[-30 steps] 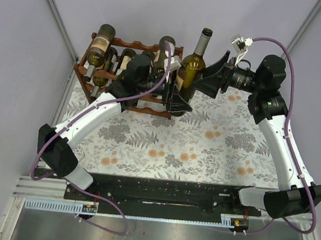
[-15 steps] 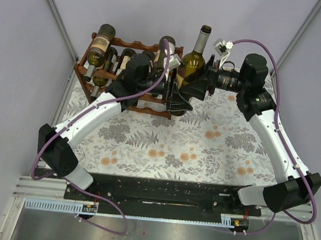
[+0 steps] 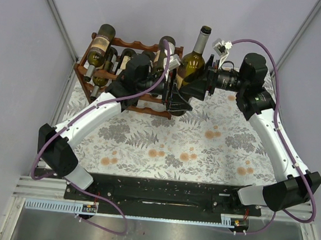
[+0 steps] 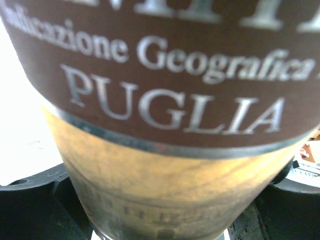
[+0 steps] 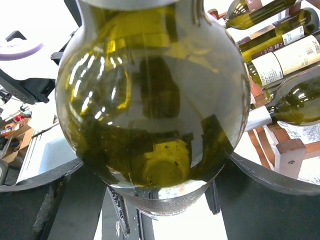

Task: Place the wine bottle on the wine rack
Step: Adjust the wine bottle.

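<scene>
Green glass wine bottle upright at far side of table, just right of wine rack, not yet on any rail. Left end effector clamped on lower body, below brown label; right end effector set either side of shoulder, firm contact impossible to tell. Looks like mid-transfer, steadying for a two-armed carry. Next: tip to horizontal, line up with an open scallop, ease in without knocking stored bottles.

A robot lab: bare booth walls and mounting rail.
</scene>
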{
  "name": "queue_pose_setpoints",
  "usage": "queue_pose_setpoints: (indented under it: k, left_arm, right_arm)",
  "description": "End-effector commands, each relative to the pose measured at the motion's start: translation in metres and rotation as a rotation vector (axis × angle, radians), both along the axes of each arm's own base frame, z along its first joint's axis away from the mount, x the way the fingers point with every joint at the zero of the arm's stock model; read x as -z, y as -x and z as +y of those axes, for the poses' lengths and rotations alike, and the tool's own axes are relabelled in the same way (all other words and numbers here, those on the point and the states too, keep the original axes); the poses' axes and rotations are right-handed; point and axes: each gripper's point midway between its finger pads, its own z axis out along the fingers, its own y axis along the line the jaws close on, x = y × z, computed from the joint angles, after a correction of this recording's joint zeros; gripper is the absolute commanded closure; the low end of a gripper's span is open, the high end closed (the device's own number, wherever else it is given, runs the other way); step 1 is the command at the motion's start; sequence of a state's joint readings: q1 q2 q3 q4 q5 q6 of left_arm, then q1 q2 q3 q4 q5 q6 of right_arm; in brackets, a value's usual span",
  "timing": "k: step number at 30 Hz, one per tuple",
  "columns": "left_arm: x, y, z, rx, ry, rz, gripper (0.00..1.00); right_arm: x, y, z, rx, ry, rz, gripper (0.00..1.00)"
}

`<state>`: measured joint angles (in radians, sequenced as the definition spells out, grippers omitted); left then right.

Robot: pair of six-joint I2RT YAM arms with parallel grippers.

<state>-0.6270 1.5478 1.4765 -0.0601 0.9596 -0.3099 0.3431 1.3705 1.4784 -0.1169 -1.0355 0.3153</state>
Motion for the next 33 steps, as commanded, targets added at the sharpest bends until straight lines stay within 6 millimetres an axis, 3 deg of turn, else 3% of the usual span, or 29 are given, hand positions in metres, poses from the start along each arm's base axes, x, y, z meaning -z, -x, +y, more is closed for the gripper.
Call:
queue_pose_setpoints:
  k: [1,8,13,33]
  left_arm:
    - [-0.020,0.012,-0.006,0.071,0.052,-0.156,0.65]
    - [-0.020,0.011,0.000,0.052,0.011,-0.200,0.24]
    - [-0.014,0.007,0.002,0.015,-0.009,-0.193,0.03]
    - [0.007,-0.008,0.018,-0.077,-0.087,-0.231,0.01]
  right_arm:
    - [-0.021,0.017,0.003,-0.045,-0.027,-0.089,1.00]
    - [-0.021,0.022,0.000,-0.044,-0.019,-0.100,1.00]
    - [-0.025,0.024,-0.001,-0.041,-0.022,-0.113,1.00]
    - [-0.039,0.032,-0.007,-0.027,-0.007,-0.163,1.00]
